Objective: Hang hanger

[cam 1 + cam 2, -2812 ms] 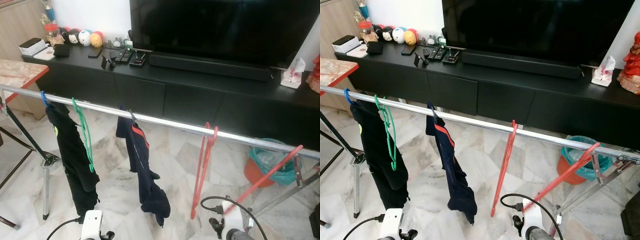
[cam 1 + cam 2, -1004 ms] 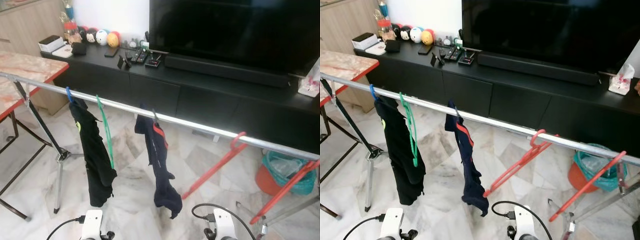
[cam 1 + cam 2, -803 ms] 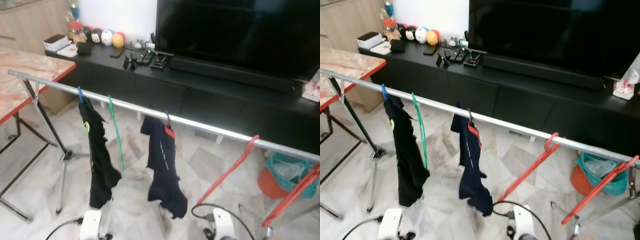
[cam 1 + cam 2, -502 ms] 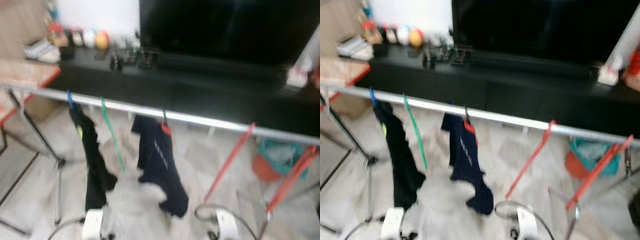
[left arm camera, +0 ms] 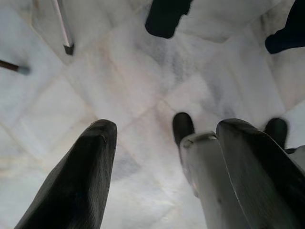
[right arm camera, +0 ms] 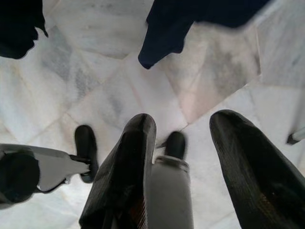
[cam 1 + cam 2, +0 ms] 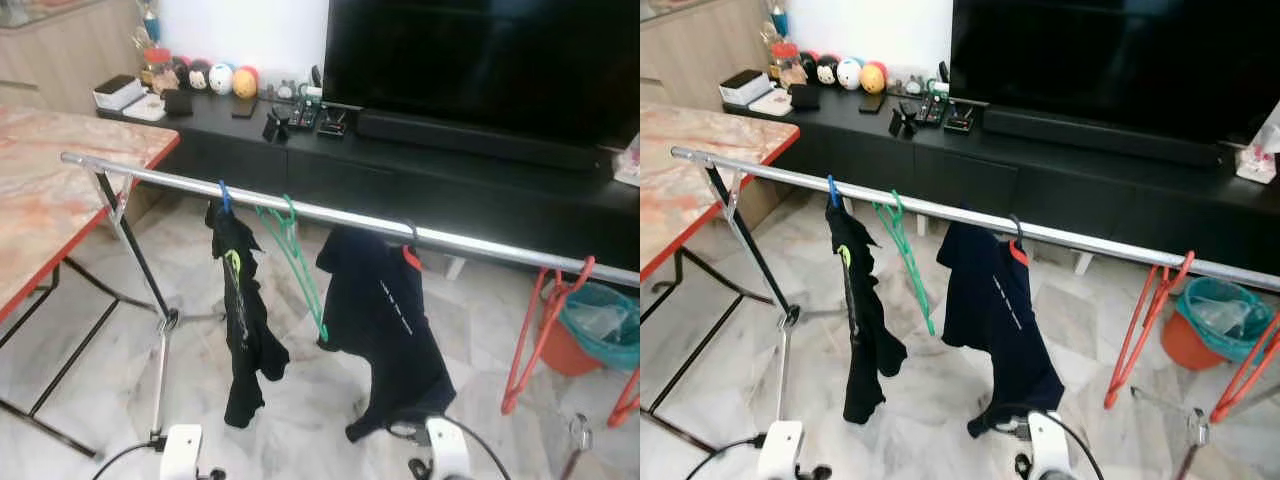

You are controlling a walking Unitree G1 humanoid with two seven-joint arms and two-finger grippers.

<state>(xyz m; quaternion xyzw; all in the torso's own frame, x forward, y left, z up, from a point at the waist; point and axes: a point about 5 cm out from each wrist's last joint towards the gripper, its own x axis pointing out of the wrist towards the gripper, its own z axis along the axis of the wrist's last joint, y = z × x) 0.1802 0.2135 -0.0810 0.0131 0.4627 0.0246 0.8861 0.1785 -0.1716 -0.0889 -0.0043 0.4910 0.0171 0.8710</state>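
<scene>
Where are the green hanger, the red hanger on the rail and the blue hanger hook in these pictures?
green hanger [image 7: 300, 265], left eye view, on its long sloping arm.
red hanger [image 7: 1145, 318], right eye view, on its upper arm below the rail.
blue hanger hook [image 7: 224, 195], left eye view, on the hook at the rail.

Silver rail [image 7: 470, 241] with clothed, green [image 7: 296, 262] and red hangers [image 7: 540, 335]

No legible text, brand, number or sign is found on any item. The dark garment [image 7: 390, 340] hanging above the right hand carries a short pale line of print across its front, too small to read. The black garment [image 7: 243, 325] above the left hand bears a small yellow-green mark, also unreadable.
</scene>
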